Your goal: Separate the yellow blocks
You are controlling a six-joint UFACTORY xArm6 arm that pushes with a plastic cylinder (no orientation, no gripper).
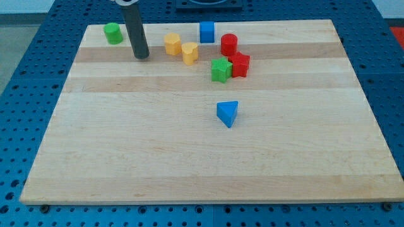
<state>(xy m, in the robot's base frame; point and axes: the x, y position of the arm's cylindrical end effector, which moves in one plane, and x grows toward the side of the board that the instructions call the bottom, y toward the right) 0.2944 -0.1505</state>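
Near the far-left corner of the pale wooden table (126,157) stands a green cylinder block (113,33), and just right of it my tip (141,55) rests on the wood; the tool is a bare dark rod with no jaws, holding nothing. Right of my tip, near the far edge, two yellow blocks (173,43) (190,52) of unclear shape sit just beside each other. Further right come a blue cube (207,31), a red cylinder (228,44), a green star-like block (221,70) touching a red star-like block (239,65), and, mid-table, a blue triangular block (228,113).

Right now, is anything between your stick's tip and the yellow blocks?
No. My tip sits just to the view's left of the two yellow blocks, with only bare board between. The green cylinder is on my tip's other side.
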